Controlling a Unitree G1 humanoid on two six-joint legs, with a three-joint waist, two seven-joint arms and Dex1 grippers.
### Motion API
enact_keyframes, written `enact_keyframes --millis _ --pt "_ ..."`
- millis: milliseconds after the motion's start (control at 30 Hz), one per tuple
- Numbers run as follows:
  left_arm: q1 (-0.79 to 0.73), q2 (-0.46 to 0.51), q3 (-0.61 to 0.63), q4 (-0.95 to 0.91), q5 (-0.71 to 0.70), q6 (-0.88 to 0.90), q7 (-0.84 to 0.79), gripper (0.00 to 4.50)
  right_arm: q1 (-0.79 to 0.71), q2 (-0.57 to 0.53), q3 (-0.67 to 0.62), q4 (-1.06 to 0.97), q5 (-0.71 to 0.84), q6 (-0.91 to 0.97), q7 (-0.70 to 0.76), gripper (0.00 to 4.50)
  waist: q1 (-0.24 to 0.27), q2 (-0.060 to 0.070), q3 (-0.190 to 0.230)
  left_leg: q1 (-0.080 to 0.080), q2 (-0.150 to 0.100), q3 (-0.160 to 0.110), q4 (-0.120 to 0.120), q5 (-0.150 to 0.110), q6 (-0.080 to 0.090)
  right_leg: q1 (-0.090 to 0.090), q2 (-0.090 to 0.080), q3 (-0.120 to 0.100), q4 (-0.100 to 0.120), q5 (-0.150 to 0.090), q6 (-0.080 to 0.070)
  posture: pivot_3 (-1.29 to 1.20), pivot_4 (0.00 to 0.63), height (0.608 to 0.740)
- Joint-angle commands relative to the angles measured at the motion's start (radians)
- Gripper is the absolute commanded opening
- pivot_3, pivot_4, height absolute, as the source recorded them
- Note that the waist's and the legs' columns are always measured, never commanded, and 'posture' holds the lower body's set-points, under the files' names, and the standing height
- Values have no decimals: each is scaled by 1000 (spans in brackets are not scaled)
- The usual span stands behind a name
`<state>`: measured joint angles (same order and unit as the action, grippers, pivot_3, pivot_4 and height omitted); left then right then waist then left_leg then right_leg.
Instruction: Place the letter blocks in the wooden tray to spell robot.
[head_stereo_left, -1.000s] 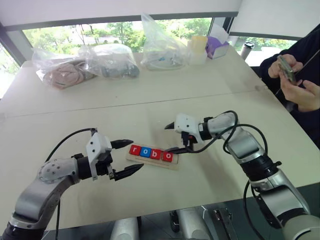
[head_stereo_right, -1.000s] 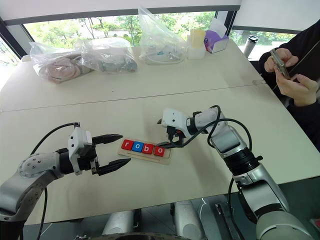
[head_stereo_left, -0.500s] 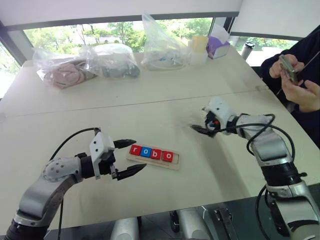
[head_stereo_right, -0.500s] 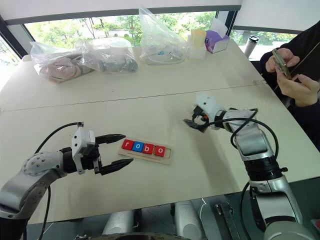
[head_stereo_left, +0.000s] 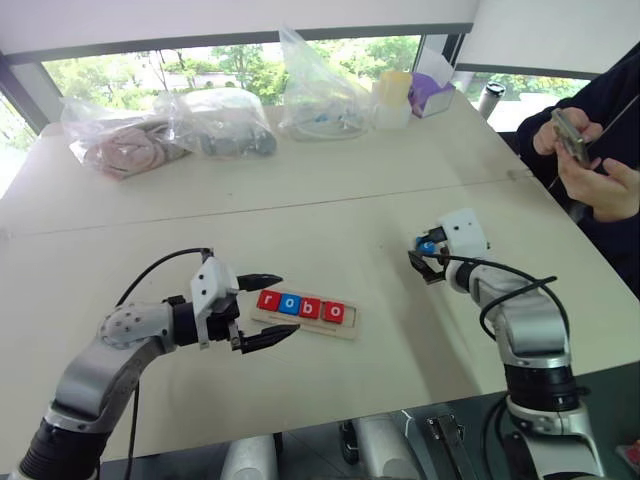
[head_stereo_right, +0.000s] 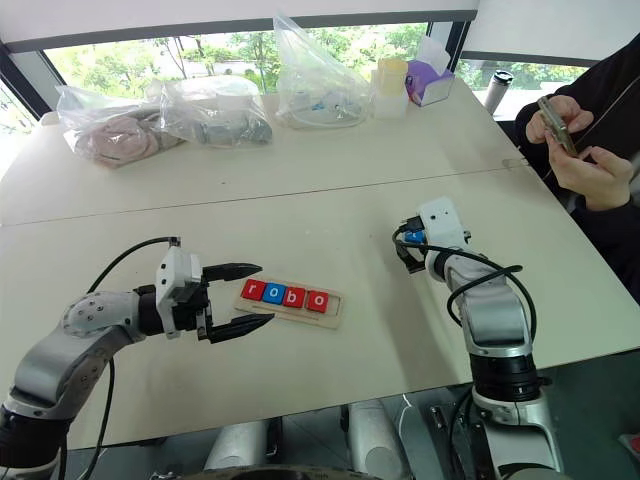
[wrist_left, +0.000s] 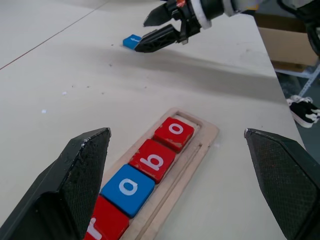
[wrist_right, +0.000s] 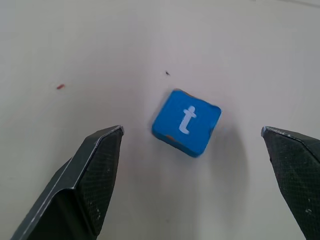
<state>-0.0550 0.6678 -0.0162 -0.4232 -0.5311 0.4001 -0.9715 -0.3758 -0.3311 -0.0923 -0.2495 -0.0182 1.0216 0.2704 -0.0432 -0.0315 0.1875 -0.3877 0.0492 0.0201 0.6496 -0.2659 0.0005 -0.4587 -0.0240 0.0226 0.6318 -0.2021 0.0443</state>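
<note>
Right claw (wrist_right: 190, 165) spread wide, angled down over the blue t block (wrist_right: 186, 122); left claw (head_stereo_left: 268, 312) spread beside the wooden tray (head_stereo_left: 345, 328).

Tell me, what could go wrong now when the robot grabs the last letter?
The t block lies flat and turned askew between the open right gripper, so the fingers might meet its corners and twist or flick it. Only the end slot of the tray is free, beside the red o; a tilted block could jam there.

Four letter blocks (head_stereo_left: 300, 307) sat in the wooden tray (head_stereo_left: 348, 327), filling it from its left end. The t block (wrist_right: 186, 122) lay on the table (head_stereo_left: 330, 220), well right of the tray, between my right fingers (wrist_right: 85, 175).
</note>
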Motion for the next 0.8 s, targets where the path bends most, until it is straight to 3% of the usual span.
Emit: enact_keyframes --millis 33,200,233,333,467,633,800 --pt "-22 -3 0 3 4 -25 -13 4500 -27 53 -53 -6 15 24 -67 4478 0 0 0 0 0 0 0 0 0 0 0 0 0 0 0 0 150 740" --pt "-35 -5 -4 19 3 -28 -29 4500 -89 153 -150 90 52 45 -151 4478 -1 0 0 1 0 0 0 0 0 0 0 0 0 0 2 0 150 740" --pt "-36 -6 -5 21 3 -29 -31 4500 -93 161 -155 101 56 42 -159 4242 -1 0 0 0 0 0 0 0 0 0 0 0 0 0 2 0 150 740" --pt "-37 -14 -16 22 9 -32 -29 4500 -86 172 -154 117 62 30 -174 3163 0 0 0 0 0 0 0 0 0 1 0 0 0 1 1 0 150 740" --pt "-49 -27 -25 35 14 -34 -34 4500 -56 169 -132 83 63 40 -179 1132 0 0 -1 0 0 0 0 0 0 1 0 0 0 1 1 0 150 740" --pt "-53 -44 -42 44 22 -41 -39 4500 53 116 -98 -88 89 132 -136 1139 2 0 -2 0 0 0 0 0 0 1 0 0 0 0 2 0 150 740" --pt "-62 -53 -55 71 24 -54 -57 4500 259 76 -79 -441 169 393 -80 1139 6 0 -3 0 0 -1 -1 0 0 1 0 0 0 -2 4 0 150 740"
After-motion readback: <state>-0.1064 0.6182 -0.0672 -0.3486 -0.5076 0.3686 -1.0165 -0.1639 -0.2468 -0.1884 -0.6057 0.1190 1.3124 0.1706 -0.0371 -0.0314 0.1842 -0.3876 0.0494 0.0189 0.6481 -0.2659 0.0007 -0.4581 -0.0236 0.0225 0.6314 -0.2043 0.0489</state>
